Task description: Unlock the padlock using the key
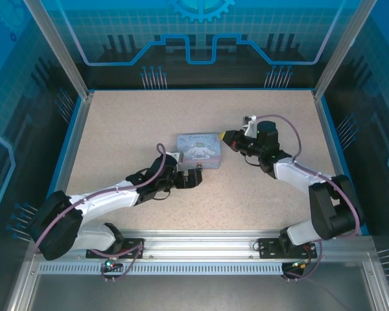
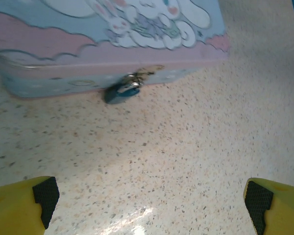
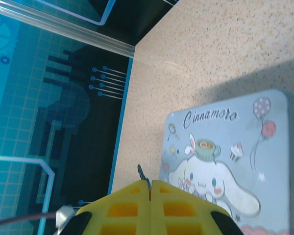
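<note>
Currently the key [image 3: 142, 175] is being pinched thinly in the right gripper [image 3: 150, 186] and could twist against the padlock [image 2: 121, 92].

A speckled beige tabletop [image 1: 149, 123] lies under the left gripper [image 2: 152, 205], with blue circuit-patterned walls [image 1: 201, 32] and aluminium posts [image 1: 58, 48] beyond it.

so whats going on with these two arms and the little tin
The right gripper is shut on a thin dark metal key, whose tip pokes out between its yellow fingers, just beside the pale blue-lilac rectangular cartoon tin. The left gripper is wide open, facing the tin's front side without touching it. A small dark-and-brassy metal padlock hangs there at the clasp. The key is not yet in the lock.
</note>
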### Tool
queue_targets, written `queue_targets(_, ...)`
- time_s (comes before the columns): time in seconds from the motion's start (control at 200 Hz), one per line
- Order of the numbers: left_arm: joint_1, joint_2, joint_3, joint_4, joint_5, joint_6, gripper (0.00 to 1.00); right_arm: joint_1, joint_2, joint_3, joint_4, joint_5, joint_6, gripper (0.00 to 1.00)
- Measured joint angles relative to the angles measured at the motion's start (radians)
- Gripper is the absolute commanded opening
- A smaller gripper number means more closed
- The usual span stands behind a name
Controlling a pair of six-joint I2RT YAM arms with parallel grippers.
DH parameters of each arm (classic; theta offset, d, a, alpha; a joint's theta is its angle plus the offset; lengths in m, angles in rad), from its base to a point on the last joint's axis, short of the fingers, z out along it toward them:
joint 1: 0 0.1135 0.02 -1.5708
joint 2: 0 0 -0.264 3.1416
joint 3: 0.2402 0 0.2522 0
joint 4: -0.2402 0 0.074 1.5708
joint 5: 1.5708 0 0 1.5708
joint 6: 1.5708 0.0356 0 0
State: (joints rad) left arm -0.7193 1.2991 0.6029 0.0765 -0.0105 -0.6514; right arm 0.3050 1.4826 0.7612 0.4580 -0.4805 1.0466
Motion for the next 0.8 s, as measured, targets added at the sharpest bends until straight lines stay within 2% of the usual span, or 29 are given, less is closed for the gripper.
queue_targets(0.305, -0.013, 0.162, -0.036, 0.2, -0.011, 0.137, 0.99, 0.001, 0.231, 0.034, 0.173, -0.007, 0.106, 0.0)
queue_targets(0.8, -0.017, 0.409, -0.004, 0.479, -0.063, 0.242, 0.99, 0.033, 0.31, 0.106, 0.192, -0.025, 0.124, 0.0)
